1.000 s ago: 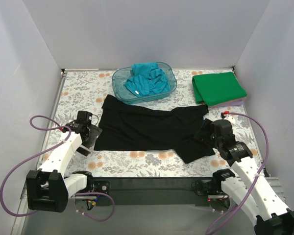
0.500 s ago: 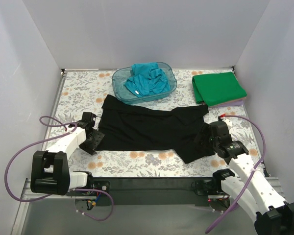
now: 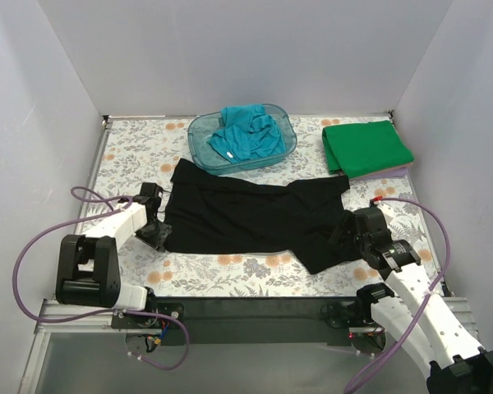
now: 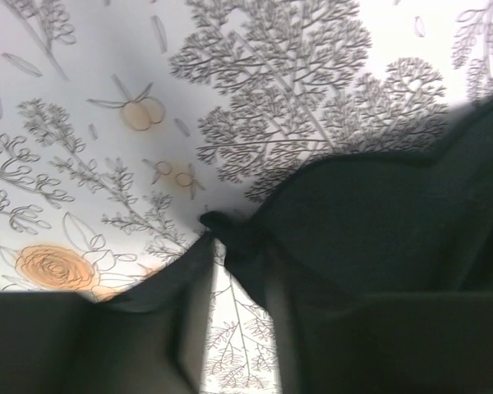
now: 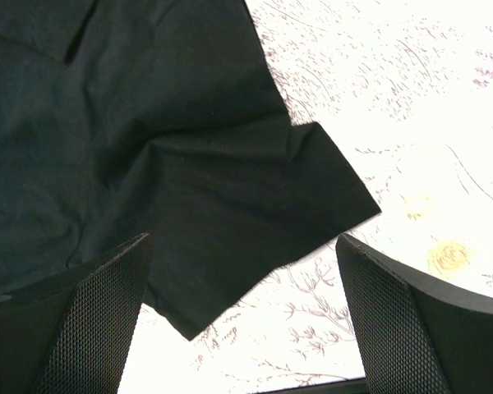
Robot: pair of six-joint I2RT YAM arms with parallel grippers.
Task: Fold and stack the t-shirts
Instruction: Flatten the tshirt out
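Soft limp black cloth t-shirt (image 3: 255,217), grip at corners; left gripper (image 4: 220,234) pinches its edge, right gripper (image 5: 242,246) wide over sleeve

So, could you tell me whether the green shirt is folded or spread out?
Folded: the green shirt is a compact rectangle, sleeves hidden.
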